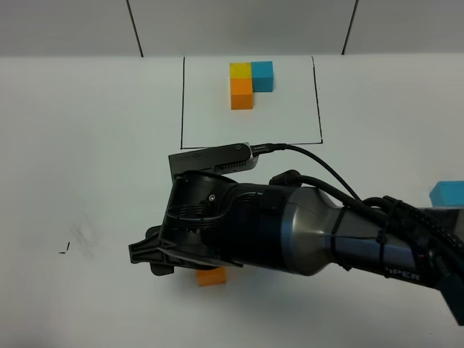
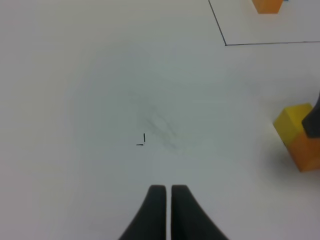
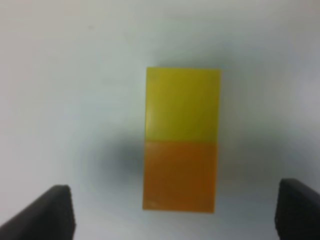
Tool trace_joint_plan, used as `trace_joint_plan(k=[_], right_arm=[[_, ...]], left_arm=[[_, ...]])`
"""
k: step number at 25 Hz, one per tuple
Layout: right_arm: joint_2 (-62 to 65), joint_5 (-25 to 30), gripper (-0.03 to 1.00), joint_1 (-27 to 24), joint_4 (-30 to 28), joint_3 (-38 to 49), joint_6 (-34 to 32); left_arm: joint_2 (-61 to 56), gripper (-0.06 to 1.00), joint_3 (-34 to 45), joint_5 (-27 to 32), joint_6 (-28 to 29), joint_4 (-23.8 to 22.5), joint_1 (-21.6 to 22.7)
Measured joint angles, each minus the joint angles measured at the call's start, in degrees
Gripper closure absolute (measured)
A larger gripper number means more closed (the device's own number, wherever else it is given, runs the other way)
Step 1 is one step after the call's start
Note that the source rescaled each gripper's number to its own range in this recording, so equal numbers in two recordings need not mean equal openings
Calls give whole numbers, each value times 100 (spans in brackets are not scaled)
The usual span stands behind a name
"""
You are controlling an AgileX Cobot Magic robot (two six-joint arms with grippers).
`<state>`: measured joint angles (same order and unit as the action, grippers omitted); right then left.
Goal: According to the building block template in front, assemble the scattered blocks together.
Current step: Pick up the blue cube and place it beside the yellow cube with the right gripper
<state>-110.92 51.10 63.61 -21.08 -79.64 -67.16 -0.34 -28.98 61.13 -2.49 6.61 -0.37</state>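
Note:
The building block template [image 1: 247,82], a small L of yellow, blue and orange cubes, lies at the back inside a thin black outline [image 1: 181,101]. My right arm [image 1: 290,232] reaches across the middle and hangs over two of the scattered blocks. The right wrist view shows the yellow block [image 3: 183,102] and the orange block [image 3: 180,175] touching side by side. My right gripper [image 3: 176,202] is open, its fingers wide on either side of the orange one and clear of it. Only a bit of the orange block [image 1: 211,276] shows under the arm. The light blue block [image 1: 447,193] lies at the far right. My left gripper [image 2: 166,192] is shut and empty.
A small black mark [image 1: 65,249] is drawn on the white table at the left, ahead of the left gripper. The left wrist view shows the yellow and orange pair [image 2: 299,137] at its edge, with a dark part of the right gripper against it.

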Motion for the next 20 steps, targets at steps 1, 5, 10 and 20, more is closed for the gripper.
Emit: trace_joint_plan(k=[1, 5, 10, 20], right_arm=[[38, 106, 11, 7, 0, -6, -5], [91, 452, 38, 50, -106, -42, -5], [91, 516, 86, 101, -132, -42, 6], [132, 679, 97, 105, -104, -44, 6]], left_arm=[[0, 94, 0, 0, 0, 0, 0], [0, 94, 0, 0, 0, 0, 0], [0, 94, 0, 0, 0, 0, 0], [0, 94, 0, 0, 0, 0, 0]])
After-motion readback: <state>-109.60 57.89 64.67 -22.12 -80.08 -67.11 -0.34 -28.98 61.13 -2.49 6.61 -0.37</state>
